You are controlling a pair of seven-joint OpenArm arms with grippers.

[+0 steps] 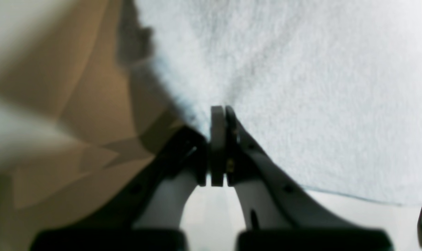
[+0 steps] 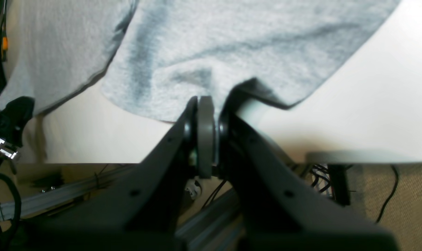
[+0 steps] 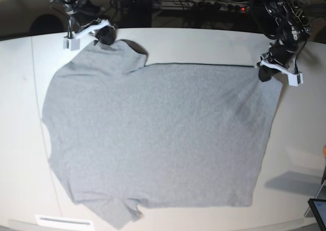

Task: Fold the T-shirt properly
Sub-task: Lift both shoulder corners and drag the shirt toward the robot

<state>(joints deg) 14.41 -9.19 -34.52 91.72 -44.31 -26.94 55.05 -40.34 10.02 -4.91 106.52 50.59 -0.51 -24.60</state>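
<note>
My left claw [image 1: 218,115] is closed, its pads pressed together with the edge of the T-shirt [image 3: 158,134] pinched between them. In the wrist view the grey fabric fans out from the pads, with creases radiating from the pinch point. In the base view this claw [image 3: 265,72] sits at the shirt's hem corner nearest the worktop's far edge, on the right of that view.

My right claw [image 2: 206,104] is likewise closed, gripping the fabric at the sleeve. The wrist view shows a small fold of cloth curled up just beside the pads, dark on its underside. In the base view this claw [image 3: 105,35] holds the far sleeve, close to the worktop's far edge on the left of that view.

The T-shirt lies flat on the white worktop [image 3: 204,42], plain side up, spread across most of its middle. Collar end is toward the left side of the base view, hem toward the right. The second sleeve lies near the worktop's near edge, with a small flap turned over at its tip.

Edges: the shirt's far side runs straight between my two claws, parallel to the worktop's far edge. Bare worktop shows along the far edge, down both ends, and at the near right corner. A dark device corner [image 3: 317,209] sits at the near right corner, well apart from the hem
</note>
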